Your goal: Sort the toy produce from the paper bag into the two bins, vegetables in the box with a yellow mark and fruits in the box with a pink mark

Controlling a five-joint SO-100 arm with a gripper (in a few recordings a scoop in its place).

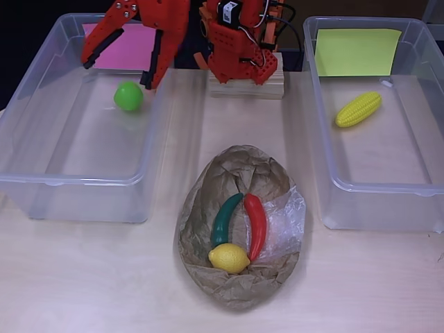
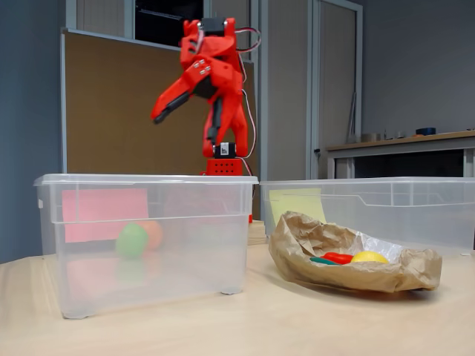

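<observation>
Green ball (image 1: pixel 128 96), yellow corn (image 1: pixel 359 109), perhaps an orange shape (image 2: pixel 152 233) behind.

Light wood-grain table (image 2: pixel 223 326), pale beige, soft glare on the surface. Brown partition board (image 2: pixel 111 111) stands behind it with a grey frame. Grey wall (image 2: pixel 30 111) at left in the fixed view. Tall grey cabinet doors or panels (image 2: pixel 338 74) to the right of the partition. Far right, a wooden counter (image 2: pixel 401 141) against a grey wall, small dark items on top, too small to tell. Even indoor light.
</observation>
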